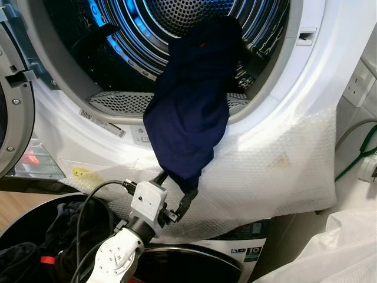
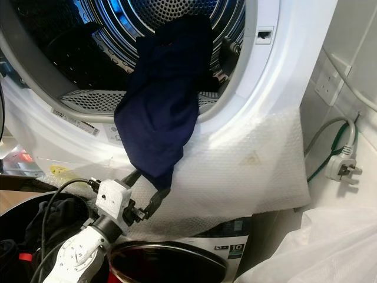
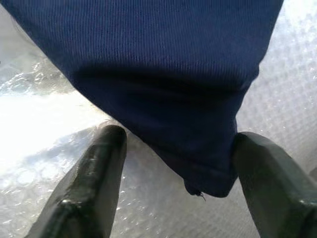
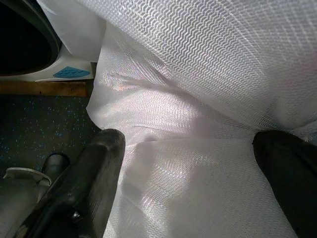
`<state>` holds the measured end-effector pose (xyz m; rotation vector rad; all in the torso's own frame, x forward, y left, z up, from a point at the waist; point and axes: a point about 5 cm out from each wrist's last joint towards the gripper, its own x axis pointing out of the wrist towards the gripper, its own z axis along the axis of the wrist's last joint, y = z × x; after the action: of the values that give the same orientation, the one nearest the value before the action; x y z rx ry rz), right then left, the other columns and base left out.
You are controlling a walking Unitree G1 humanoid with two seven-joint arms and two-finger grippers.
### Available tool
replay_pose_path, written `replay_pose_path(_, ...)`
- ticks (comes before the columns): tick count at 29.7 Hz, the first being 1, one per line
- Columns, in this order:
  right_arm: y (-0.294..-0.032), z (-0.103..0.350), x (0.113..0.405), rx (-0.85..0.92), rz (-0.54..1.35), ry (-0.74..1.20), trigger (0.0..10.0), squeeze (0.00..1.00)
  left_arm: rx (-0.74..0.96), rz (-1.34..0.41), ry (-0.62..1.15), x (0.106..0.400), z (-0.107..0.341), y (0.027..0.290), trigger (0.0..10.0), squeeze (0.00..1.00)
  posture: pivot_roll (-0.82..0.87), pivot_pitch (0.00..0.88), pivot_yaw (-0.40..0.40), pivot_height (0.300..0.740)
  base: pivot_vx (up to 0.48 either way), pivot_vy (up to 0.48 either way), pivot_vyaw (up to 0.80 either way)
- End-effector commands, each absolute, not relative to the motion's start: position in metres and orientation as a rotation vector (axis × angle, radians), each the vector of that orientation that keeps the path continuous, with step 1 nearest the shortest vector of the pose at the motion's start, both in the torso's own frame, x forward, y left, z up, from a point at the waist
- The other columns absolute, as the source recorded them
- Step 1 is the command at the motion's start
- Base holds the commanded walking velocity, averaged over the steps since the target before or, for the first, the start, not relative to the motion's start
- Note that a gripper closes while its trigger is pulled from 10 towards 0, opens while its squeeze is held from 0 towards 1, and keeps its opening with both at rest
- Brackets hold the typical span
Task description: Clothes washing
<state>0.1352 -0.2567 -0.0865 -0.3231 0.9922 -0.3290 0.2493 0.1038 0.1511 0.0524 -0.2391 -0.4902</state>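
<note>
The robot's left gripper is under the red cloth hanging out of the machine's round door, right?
Not quite: the cloth is dark blue, not red. The left eye view shows it hanging out of the machine's round door, and the left gripper is under its bottom end, fingers open on either side. The left wrist view shows the same blue.

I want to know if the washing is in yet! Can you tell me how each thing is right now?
Navy blue cloth garment: half in, draped over the drum's rim.
White front-loading machine: door open, drum lit blue.
Left gripper: open, fingers either side of the garment's lower tip.
Right gripper: open, by white woven fabric.
White wall plug: unplugged, hanging.
</note>
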Motion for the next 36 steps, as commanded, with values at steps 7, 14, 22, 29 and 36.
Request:
replay_pose_path(7, -0.268, -0.084, 0.132, -0.323, -0.386, 1.002, 10.0, 0.00, 0.058, -0.509, -0.234, 0.242, 0.150, 0.102, 0.0, 0.00, 0.01, 0.000, 0.025, 0.740, 0.000, 0.000, 0.00)
replay_pose_path(14, -0.268, -0.085, 0.128, -0.331, -0.381, 1.010, 10.0, 0.00, 0.075, -0.472, -0.208, 0.232, 0.140, 0.105, 0.0, 0.00, 0.02, 0.000, 0.023, 0.740, 0.000, 0.000, 0.00)
replay_pose_path(22, -0.270, -0.084, 0.130, -0.344, -0.374, 1.008, 10.0, 0.00, 0.060, -0.467, -0.228, 0.238, 0.144, 0.101, 0.0, 0.00, 0.02, 0.000, 0.017, 0.740, 0.000, 0.000, 0.00)
replay_pose_path(29, -0.269, -0.084, 0.132, -0.342, -0.378, 1.000, 10.0, 0.00, 0.061, -0.486, -0.260, 0.245, 0.151, 0.097, 2.6, 0.00, 0.02, 0.000, 0.016, 0.740, 0.000, 0.000, 0.00)
replay_pose_path(36, -0.269, -0.084, 0.131, -0.344, -0.379, 1.003, 10.0, 0.00, 0.061, -0.455, -0.278, 0.250, 0.156, 0.094, 8.9, 0.00, 0.01, 0.000, 0.013, 0.740, 0.000, 0.000, 0.00)
